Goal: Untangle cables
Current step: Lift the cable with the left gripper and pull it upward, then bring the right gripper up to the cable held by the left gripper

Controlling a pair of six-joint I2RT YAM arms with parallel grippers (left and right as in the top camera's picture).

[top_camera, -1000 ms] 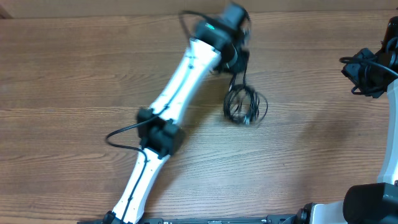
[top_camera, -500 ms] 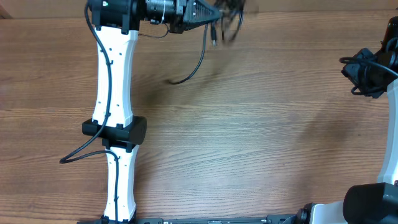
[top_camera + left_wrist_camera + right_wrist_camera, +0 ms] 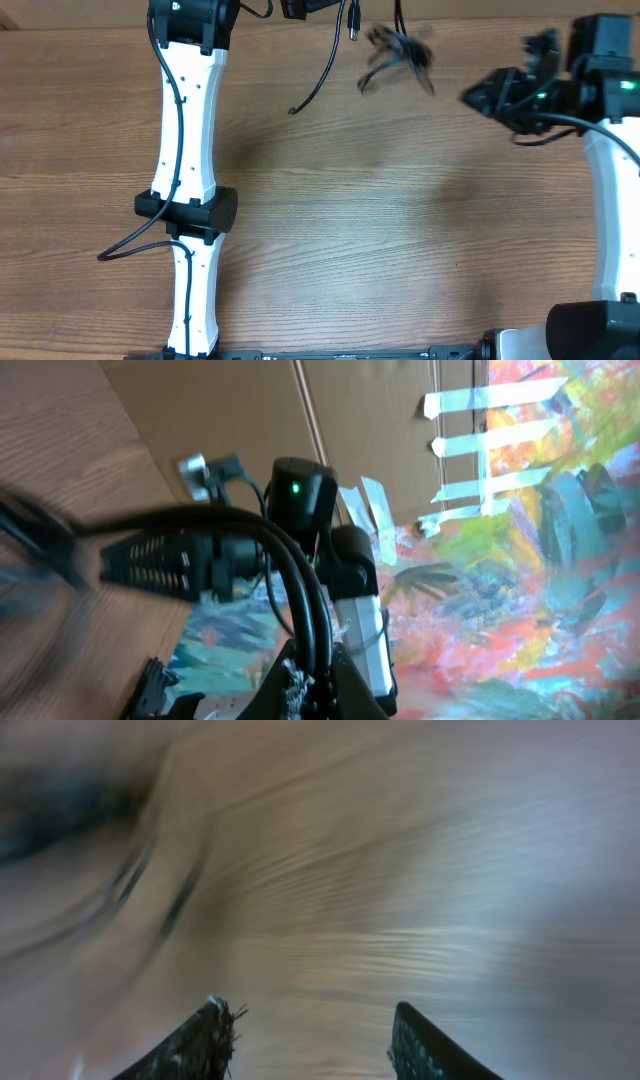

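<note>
1. Two pincers over the brown wooden tabletop [image 3: 400, 230]: left pincer [image 3: 325, 8], at the far edge, holds the thin black cables [image 3: 400, 50], which are blurred; right pincer [image 3: 478, 97] is near them.
2. Left wrist: a cable [image 3: 300, 585] is pinched in the closed pincer [image 3: 310, 690].
3. Right wrist: the pincer [image 3: 315, 1040] is parted and holds nothing.

Matt wood-grain table [image 3: 400, 250]; dull black cables [image 3: 400, 48]; smooth white plastic arm [image 3: 185, 110].

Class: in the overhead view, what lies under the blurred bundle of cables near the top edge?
Only bare wooden table shows around and below the cables. The patch directly beneath the bundle is covered, so anything small there cannot be seen.
</note>
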